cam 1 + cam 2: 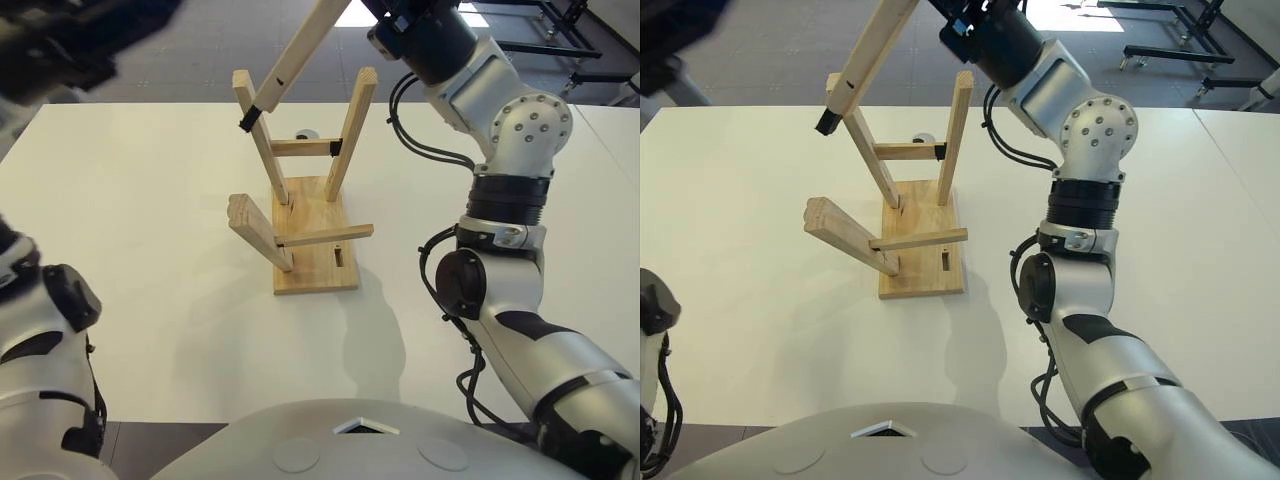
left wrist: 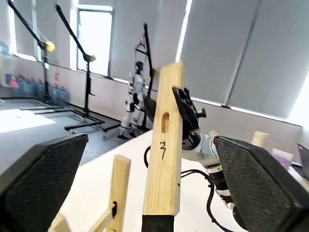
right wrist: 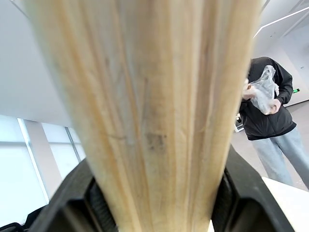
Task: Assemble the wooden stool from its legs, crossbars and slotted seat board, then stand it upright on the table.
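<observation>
On the wide white counter (image 1: 150, 200), between its middle and far edge: a flat rectangular pale-wood slotted seat board (image 1: 318, 270), lying underside up, with three square pale-wood legs (image 1: 350, 135) rising from it, splayed. Above the board's far left corner, slanted in the air: a matching fourth leg (image 1: 300, 55), the dark cap at its lower end just beside the far left leg's top. Two thin pale-wood crossbars (image 1: 300, 147): one joining the far pair, the other (image 1: 328, 236) jutting from the near left leg with its far end free. Open slot (image 1: 339, 256) near the board's near right corner.

Right tool (image 3: 157, 198) clamped on the fourth leg's upper part. Left tool (image 2: 152, 171) spread wide, gripping nothing, raised high on the left.

Likely light, stiff, dry wood, not slippery, with press-fit joints probably loose enough to rock. Best held mid-shaft, leaving the insertion end and side mortise clear. Worth steadying the board or near leg while seating.
</observation>
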You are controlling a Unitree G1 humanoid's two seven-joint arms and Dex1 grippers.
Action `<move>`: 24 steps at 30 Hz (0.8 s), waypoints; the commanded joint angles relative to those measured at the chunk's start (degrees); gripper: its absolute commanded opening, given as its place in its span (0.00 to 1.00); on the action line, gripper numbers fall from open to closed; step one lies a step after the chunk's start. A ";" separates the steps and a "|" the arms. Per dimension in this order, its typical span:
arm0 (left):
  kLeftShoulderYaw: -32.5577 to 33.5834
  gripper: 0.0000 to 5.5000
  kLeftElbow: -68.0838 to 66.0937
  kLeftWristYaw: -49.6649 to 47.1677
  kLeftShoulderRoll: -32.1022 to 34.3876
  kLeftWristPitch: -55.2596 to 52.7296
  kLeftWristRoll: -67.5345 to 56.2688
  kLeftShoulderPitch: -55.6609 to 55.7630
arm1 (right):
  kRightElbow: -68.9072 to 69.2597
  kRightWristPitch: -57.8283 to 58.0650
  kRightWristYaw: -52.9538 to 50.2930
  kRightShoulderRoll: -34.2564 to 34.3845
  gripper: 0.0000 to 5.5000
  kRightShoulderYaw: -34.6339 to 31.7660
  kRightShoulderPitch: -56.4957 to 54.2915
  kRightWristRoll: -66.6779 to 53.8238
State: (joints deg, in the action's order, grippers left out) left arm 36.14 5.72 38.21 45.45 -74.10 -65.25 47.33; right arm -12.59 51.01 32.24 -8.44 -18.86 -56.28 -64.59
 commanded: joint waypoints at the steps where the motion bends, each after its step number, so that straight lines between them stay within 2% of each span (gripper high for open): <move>1: 9.36 0.98 5.21 -13.45 4.28 -4.25 -15.13 -2.30 | 2.51 -0.62 -1.73 -6.69 0.38 -4.30 -0.60 -0.17; 3: 13.83 0.98 8.53 -20.57 7.05 -3.52 -27.19 -11.35 | 2.69 -0.74 -2.46 -11.45 0.38 -6.76 -0.90 0.13; 5: 17.81 0.98 13.71 -17.90 9.47 -6.64 -34.56 -25.41 | 4.04 -0.05 -3.47 -16.83 0.38 -9.58 -0.32 -0.23; 8: 23.79 0.98 27.50 -7.19 2.64 -14.48 -29.30 -53.28 | 3.79 0.82 -3.79 -23.96 0.38 -12.04 -0.69 0.18; 9: 21.31 0.98 32.08 -2.91 -0.13 -11.93 -22.52 -63.91 | 3.14 0.96 -3.31 -25.58 0.38 -12.04 -0.54 0.77; 10: 18.24 0.98 35.90 0.64 -2.07 -7.84 -15.94 -72.30 | 1.94 1.14 -2.64 -26.56 0.38 -11.89 -0.61 1.06; 13: -5.06 0.98 37.10 4.63 -3.97 11.48 7.82 -90.89 | -0.32 1.41 -0.91 -27.96 0.38 -10.32 0.70 2.37; 15: -20.57 0.98 36.01 2.11 -6.11 20.13 18.59 -93.38 | -1.70 0.90 -0.26 -27.13 0.38 -8.84 0.49 3.32; 17: -34.09 0.98 31.46 -3.39 -9.77 27.89 29.81 -90.19 | -3.33 0.49 0.12 -26.10 0.38 -7.69 -0.35 4.23; 19: -41.82 0.98 27.26 -8.47 -13.27 33.04 38.21 -86.15 | -3.99 0.51 0.26 -25.72 0.38 -7.03 -0.79 4.57; 24: -53.62 0.98 22.18 -22.07 -20.20 38.55 54.26 -76.40 | -5.59 1.38 0.52 -26.66 0.38 -7.02 -2.27 4.60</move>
State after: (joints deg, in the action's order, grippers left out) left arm -9.43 35.97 25.07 26.96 -33.55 -22.73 -30.93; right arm -17.39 51.26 32.29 -34.02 -26.40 -55.87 -60.74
